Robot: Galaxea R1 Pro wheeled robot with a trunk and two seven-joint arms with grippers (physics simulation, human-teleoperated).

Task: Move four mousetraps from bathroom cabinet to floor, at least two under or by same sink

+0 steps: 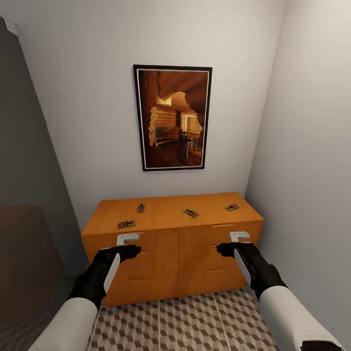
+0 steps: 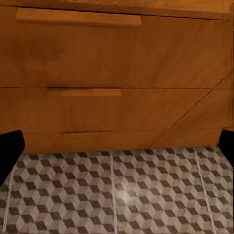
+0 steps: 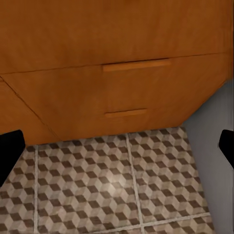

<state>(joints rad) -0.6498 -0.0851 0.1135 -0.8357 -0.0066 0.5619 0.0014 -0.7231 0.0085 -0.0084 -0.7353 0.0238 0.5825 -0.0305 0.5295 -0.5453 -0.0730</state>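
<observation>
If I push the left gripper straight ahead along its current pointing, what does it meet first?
Probably the drawer front of the honey-orange wooden cabinet; the left wrist view looks down at it. Depth is unclear, nothing nearer shows.

No legible text or labels anywhere.

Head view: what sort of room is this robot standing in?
Probably a narrow corner of a home, perhaps a bathroom. A honey-orange wooden cabinet stands against plain walls under a framed picture, on cube-patterned floor tiles. Four mousetraps lie on top.
</observation>
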